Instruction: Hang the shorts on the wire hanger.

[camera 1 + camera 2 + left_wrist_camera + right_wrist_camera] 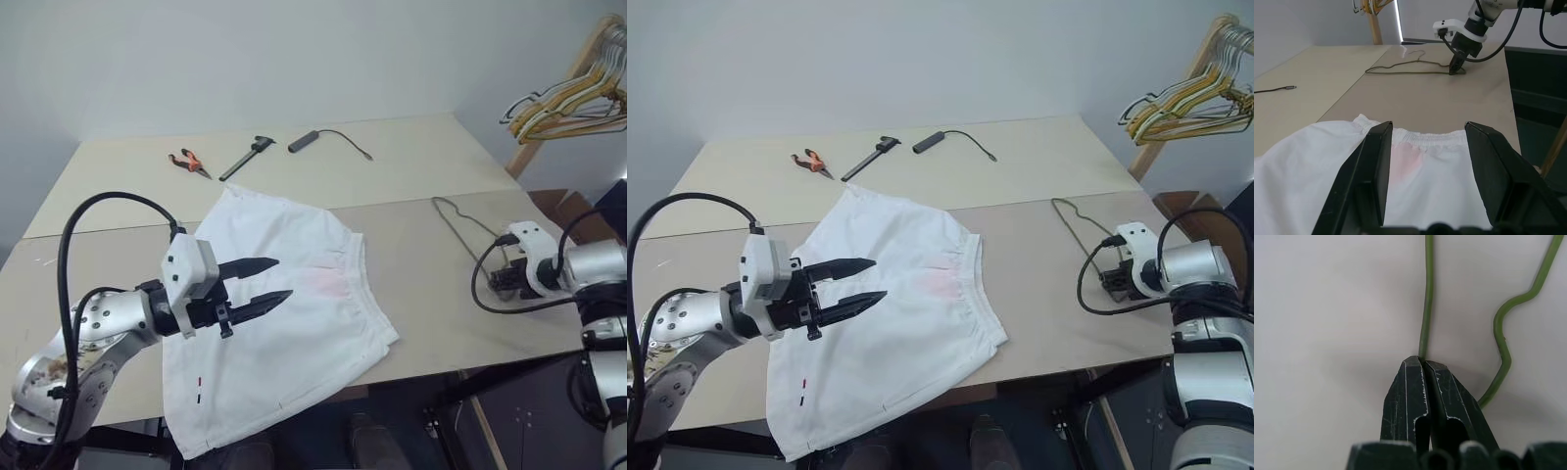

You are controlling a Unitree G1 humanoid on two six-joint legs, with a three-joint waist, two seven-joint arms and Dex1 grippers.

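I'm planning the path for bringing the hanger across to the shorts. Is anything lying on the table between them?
Nothing visible does. The right gripper is shut on the wire hanger, and the table between it and the shorts is bare. The pliers, caliper and cabled probe lie farther back.

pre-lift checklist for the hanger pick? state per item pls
1. Right end effector shut on the wire hanger: ok, fingers pinch one straight wire.
2. Grip secure enough to lift: cannot tell, the wire sits at the very fingertips.
3. Hanger free of other things: ok, it lies alone on the table, apart from the shorts.
4. Shorts spread flat, waistband towards the hanger: ok, though one leg hangs over the table's near edge.
5. Left end effector open above the shorts, holding nothing: ok.
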